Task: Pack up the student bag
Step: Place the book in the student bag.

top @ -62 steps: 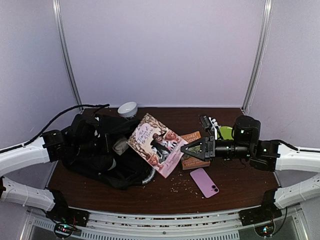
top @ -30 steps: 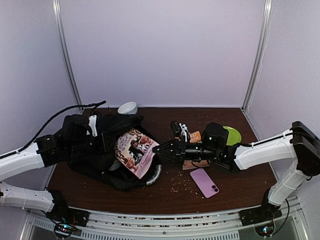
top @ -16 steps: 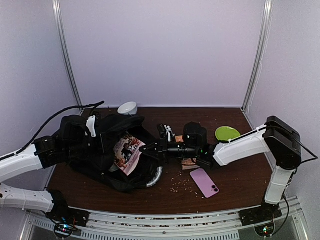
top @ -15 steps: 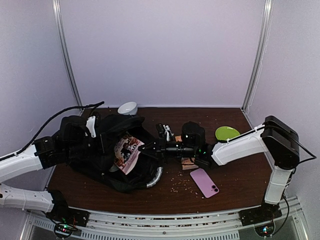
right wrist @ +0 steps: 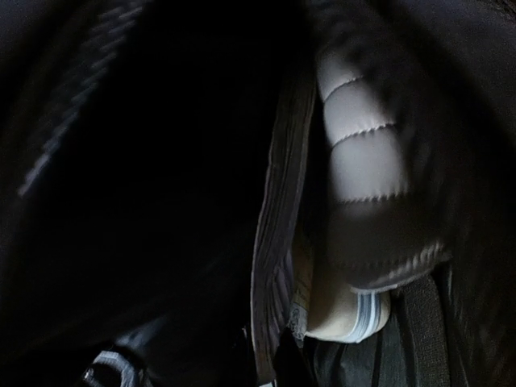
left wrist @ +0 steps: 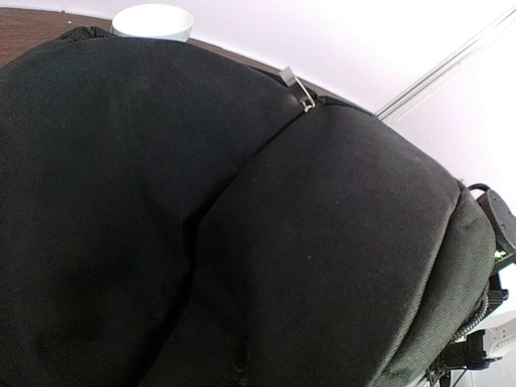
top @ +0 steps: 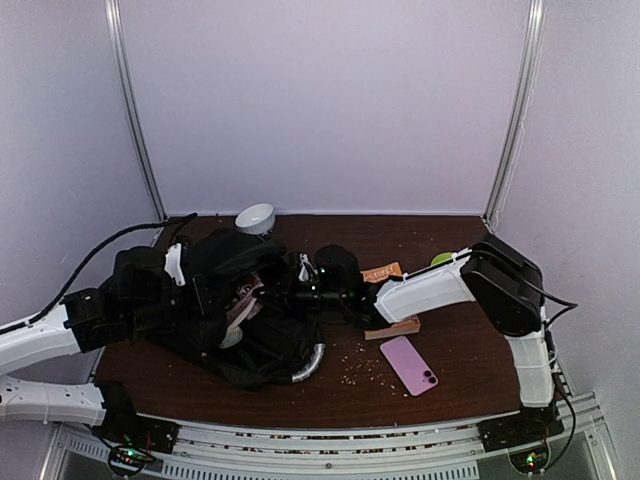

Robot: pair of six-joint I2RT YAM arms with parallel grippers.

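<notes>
The student bag (top: 215, 335) lies slumped on the table (top: 470, 385), its mouth turned toward the right pincer (top: 298, 288). That pincer is buried in the opening with its jaws hidden, so I cannot tell whether it is gripping or released. Just ahead of it inside the bag, a book's page edge (right wrist: 272, 242) stands beside a grey quilted pad (right wrist: 355, 153). The left pincer (top: 170, 272) is against the bag's opposite side, and black cloth fills its camera, so its state cannot be told either. A white bowl (top: 255, 217) sits beyond it, and a pink phone (top: 408, 364) lies near the table's front edge.
</notes>
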